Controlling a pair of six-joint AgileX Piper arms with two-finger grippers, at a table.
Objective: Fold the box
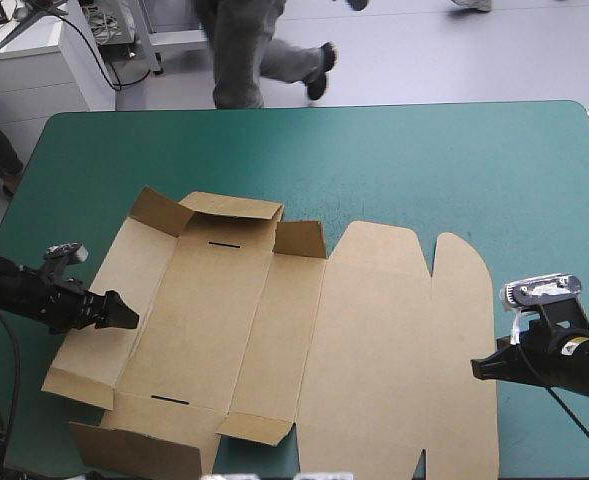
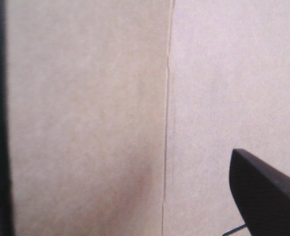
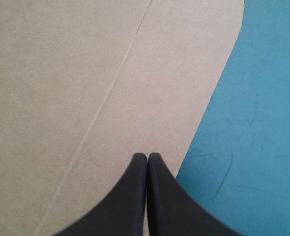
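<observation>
The brown box (image 1: 274, 340) lies unfolded on the teal-green cover, its lid panel with rounded flaps flat to the right. The left wall panel and the small corner flaps (image 1: 159, 210) are tilted up a little. My left gripper (image 1: 126, 316) is at the left wall panel. In its wrist view the gripper (image 2: 115, 147) stands open, with the board (image 2: 85, 98) and a crease filling the gap. My right gripper (image 1: 477, 368) rests at the lid's right edge. Its wrist view shows that gripper (image 3: 147, 156) shut in a pointed arch over the board's (image 3: 61, 73) rim.
The teal-green cover (image 1: 424, 170) stretches wide beyond the box's far side and in a strip (image 3: 263, 123) along its right. The box's near edge reaches close to the table's front edge.
</observation>
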